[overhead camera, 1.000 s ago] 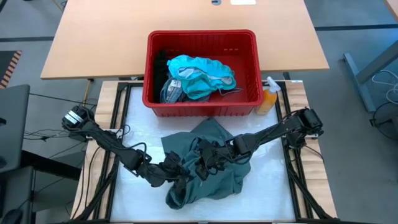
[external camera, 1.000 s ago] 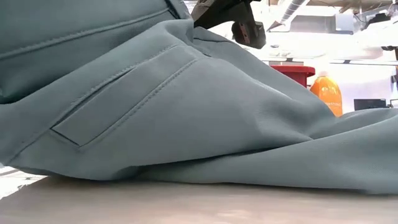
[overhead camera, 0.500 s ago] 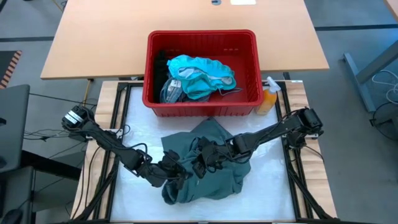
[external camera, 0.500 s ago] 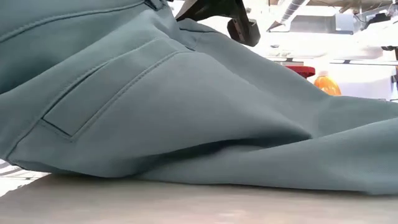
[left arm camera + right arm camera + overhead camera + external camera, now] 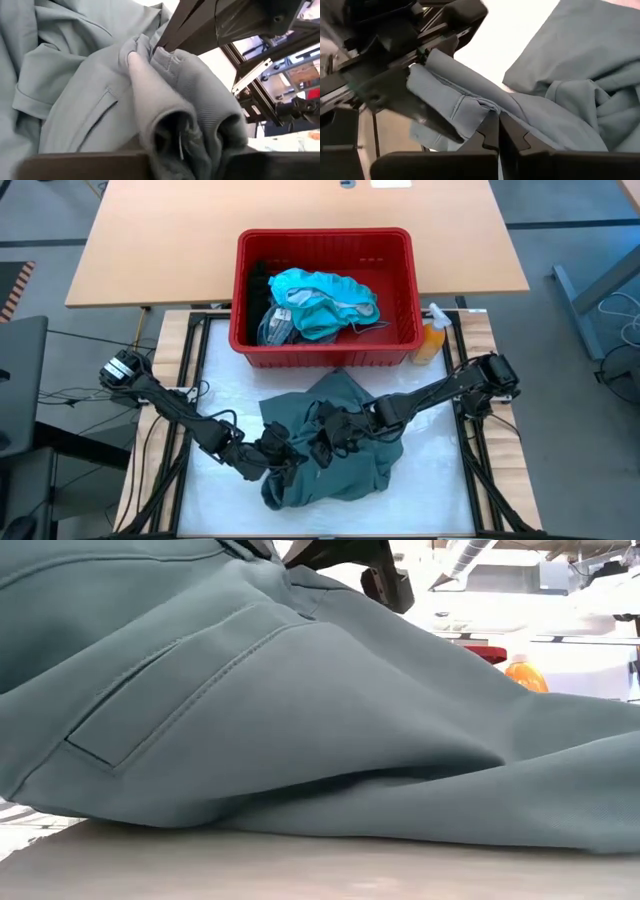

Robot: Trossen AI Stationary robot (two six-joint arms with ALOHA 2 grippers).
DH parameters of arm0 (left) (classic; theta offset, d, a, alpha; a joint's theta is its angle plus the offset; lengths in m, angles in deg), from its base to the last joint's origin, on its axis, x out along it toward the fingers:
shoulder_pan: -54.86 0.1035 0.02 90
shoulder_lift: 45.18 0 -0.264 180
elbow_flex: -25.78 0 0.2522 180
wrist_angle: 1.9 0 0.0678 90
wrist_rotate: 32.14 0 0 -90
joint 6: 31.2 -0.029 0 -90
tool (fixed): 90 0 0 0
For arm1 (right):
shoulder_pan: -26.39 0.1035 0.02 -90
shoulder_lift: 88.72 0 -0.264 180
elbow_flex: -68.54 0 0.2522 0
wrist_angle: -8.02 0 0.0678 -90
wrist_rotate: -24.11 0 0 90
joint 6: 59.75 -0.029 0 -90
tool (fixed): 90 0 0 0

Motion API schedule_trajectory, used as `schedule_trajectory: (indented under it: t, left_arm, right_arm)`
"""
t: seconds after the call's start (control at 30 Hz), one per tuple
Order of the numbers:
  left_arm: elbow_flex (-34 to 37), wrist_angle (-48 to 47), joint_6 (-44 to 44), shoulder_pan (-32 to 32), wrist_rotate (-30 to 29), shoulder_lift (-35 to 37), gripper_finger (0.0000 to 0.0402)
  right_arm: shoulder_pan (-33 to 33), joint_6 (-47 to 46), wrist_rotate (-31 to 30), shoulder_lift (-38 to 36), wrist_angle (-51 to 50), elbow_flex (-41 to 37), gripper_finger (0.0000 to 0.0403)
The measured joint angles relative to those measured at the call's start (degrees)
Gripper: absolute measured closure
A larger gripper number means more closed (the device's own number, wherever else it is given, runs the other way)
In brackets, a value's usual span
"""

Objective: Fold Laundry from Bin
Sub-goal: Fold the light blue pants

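A dull grey-green garment (image 5: 345, 455) lies crumpled on the white table top, and in the low view it (image 5: 300, 710) fills the picture with a pocket flap showing. Both grippers meet over its middle. My left gripper (image 5: 288, 463) comes from the far left and is shut on a bunch of it. My right gripper (image 5: 322, 448) comes from the right and is shut on it close by. The red bin (image 5: 240, 290) stands at the table's far edge. It holds more laundry: a teal piece (image 5: 325, 300), a blue-grey cloth and something black. My left gripper (image 5: 185, 160) pinches a bunched fold of the garment (image 5: 190, 132), several layers thick, between its two fingers. It comes slanting down from the far left. The bunch is raised off the table while the rest of the garment lies on it. My right gripper (image 5: 497, 132) pinches a stitched edge of the garment (image 5: 482, 112) between its two fingers. It comes slanting down from the right, a short way from the left gripper's hold. The cloth between the two holds (image 5: 150, 55) is raised off the table.
An orange spray bottle (image 5: 432, 340) stands at the bin's right near corner. A wooden table (image 5: 150, 250) lies beyond the bin. Black frame rails (image 5: 185, 380) run along the left and right sides of the white top.
The garment's near left part has been drawn in a little toward the table's left. In the low view its fold has risen and now covers more of the orange bottle. Both arms have stayed where they were.
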Motion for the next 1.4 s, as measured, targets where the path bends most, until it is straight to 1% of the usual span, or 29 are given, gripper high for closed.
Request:
schedule_trajectory:
  t: [0.03,0.13,0.27,0.33,0.4,0.47,0.5,0.53,0.6,0.67,0.77,0.87,0.93,1.0,1.07,1.13,1.2,1.3,1.4]
  left_arm:
    - [0.00,0.03,-0.35,-0.02,-0.08,0.00,0.0377]
    - [0.00,0.19,-0.51,-0.04,0.07,0.00,0.0380]
    - [0.00,-0.09,-0.89,-0.02,1.15,0.00,0.0380]
    - [0.00,-0.51,-1.21,0.00,3.03,0.13,0.0380]
    - [0.00,-1.63,-3.09,-0.07,7.65,1.02,0.0380]
    - [0.00,-1.57,-8.07,-0.99,14.84,2.87,0.0380]
    - [0.00,-1.99,-9.14,-1.84,18.75,4.17,0.0380]
    - [-0.02,-2.81,-9.82,-2.87,22.87,5.52,0.0380]
    - [-0.07,-5.06,-11.62,-5.14,30.65,7.83,0.0380]
    - [-0.09,-9.78,-10.97,-7.40,34.55,9.89,0.0380]
    - [-0.09,-17.02,-8.94,-9.68,33.87,11.97,0.0380]
    - [-0.04,-21.14,-8.89,-10.74,31.85,12.91,0.0380]
    - [-0.04,-20.94,-10.17,-10.80,29.99,13.38,0.0380]
    - [-0.43,-19.56,-11.67,-10.69,29.45,13.94,0.0380]
    - [-2.54,-20.41,-13.76,-10.68,29.54,14.52,0.0380]
    - [-6.17,-23.03,-16.06,-10.73,29.53,15.75,0.0380]
    - [-11.21,-27.97,-17.84,-10.75,28.85,17.36,0.0380]
    - [-20.65,-39.38,-20.01,-10.69,27.50,18.63,0.0380]
    - [-31.91,-50.59,-21.28,-9.96,27.19,18.61,0.0380]
  right_arm:
    - [0.00,1.16,0.75,0.00,0.48,0.00,0.0383]
    - [-0.26,4.48,3.55,0.00,0.96,0.00,0.0364]
    - [-1.23,9.60,6.57,-0.39,-0.15,0.01,0.0308]
    - [-1.76,11.75,9.01,-1.18,-1.41,0.04,0.0273]
    - [-2.56,13.09,14.25,-2.14,-2.96,0.04,0.0238]
    - [-3.10,13.24,20.87,-3.64,-6.04,0.11,0.0208]
    - [-2.98,13.27,23.36,-4.28,-7.47,0.11,0.0195]
    - [-2.45,13.81,24.66,-4.94,-8.41,0.13,0.0185]
    - [-0.43,17.47,24.59,-5.96,-10.64,0.11,0.0170]
    - [2.15,22.68,22.71,-6.33,-10.62,0.11,0.0162]
    - [5.79,30.98,16.13,-5.40,-7.65,0.13,0.0160]
    - [7.67,43.48,11.67,-2.63,-0.68,0.11,0.0159]
    - [7.61,46.25,11.74,-0.39,4.91,0.09,0.0159]
    - [6.63,46.04,14.83,1.21,7.60,0.07,0.0159]
    - [5.31,44.85,17.50,1.84,8.39,0.07,0.0159]
    - [4.31,43.92,18.34,1.88,8.36,0.04,0.0159]
    - [3.74,43.28,18.46,1.21,8.12,0.19,0.0159]
    - [3.61,43.28,19.05,-0.43,7.50,2.18,0.0159]
    - [3.37,43.68,19.19,-3.45,6.88,4.56,0.0159]
